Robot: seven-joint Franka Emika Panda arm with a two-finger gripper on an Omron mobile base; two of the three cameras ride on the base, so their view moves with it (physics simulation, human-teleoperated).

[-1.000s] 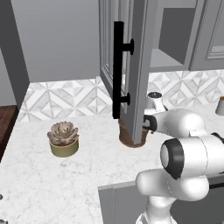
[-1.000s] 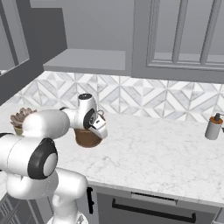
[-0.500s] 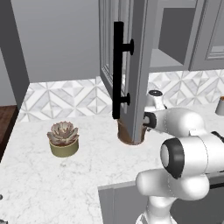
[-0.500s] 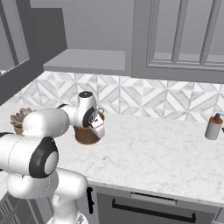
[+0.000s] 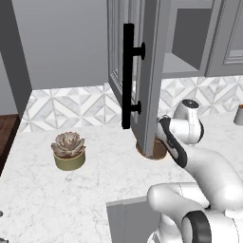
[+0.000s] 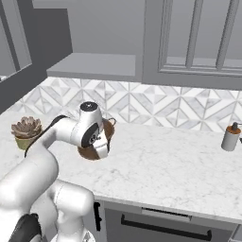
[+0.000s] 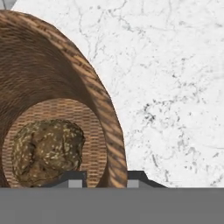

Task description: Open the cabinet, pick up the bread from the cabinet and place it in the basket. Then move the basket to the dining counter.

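Gripper [image 7: 105,177] tips sit at the bottom centre of the hand view, one on each side of the basket [image 7: 57,87] wall, drawn in tight on the woven rim; the grip looks firm, though only the very ends of the fingers show, so the contact itself is hard to judge. Inside the basket, at the lower left of that view, the bread [image 7: 47,151] lies on the woven floor, a dark speckled lump. White marble worktop [image 7: 175,87] spreads across the right half of the view.

From the right base view the hand hangs over the basket [image 6: 105,134] at left of centre, hiding most of it; brown wall shows just right of the wrist. The succulent [image 6: 26,130] in its olive pot stands at the far left, well apart from the basket, and a soap dispenser [image 6: 230,137] stands at the far right on the worktop.

Seen from the left base view, the cabinet [image 5: 142,71] door stands open at upper centre with its black bar handle [image 5: 128,76] facing the camera, and the basket [image 5: 159,151] peeks out below the door's lower edge
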